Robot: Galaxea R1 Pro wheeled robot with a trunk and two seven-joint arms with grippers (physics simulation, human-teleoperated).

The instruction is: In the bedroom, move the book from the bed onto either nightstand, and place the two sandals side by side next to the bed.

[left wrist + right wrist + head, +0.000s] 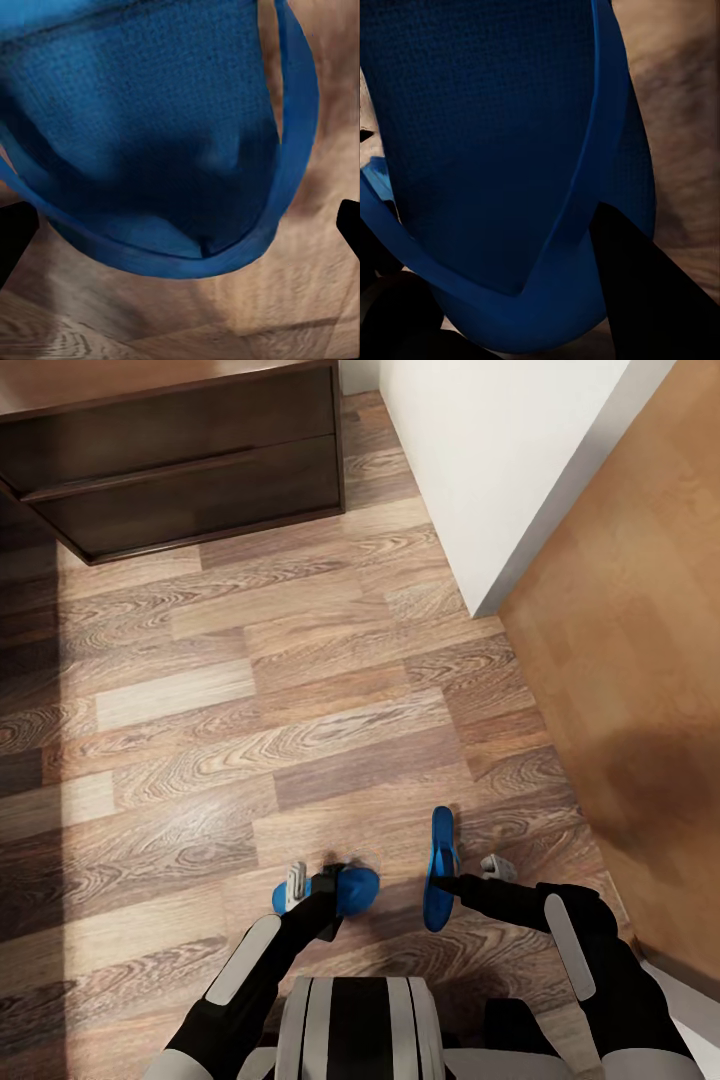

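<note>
Two bright blue sandals are low over the wood floor just in front of my body. The left sandal (355,890) (150,135) sits under my left gripper (335,882) (180,229); its black fingertips (15,236) stand wide apart on either side of it, open. The right sandal (437,865) (495,150) stands on its edge, and my right gripper (452,880) (510,300) is shut on it. A dark brown nightstand (190,470) with two drawers stands at the far left. The book and the bed are out of view.
A white wall corner (480,470) juts in at the far right, and beside it a brown wooden door panel (640,660) runs along the right side. Plank floor (260,700) stretches between me and the nightstand.
</note>
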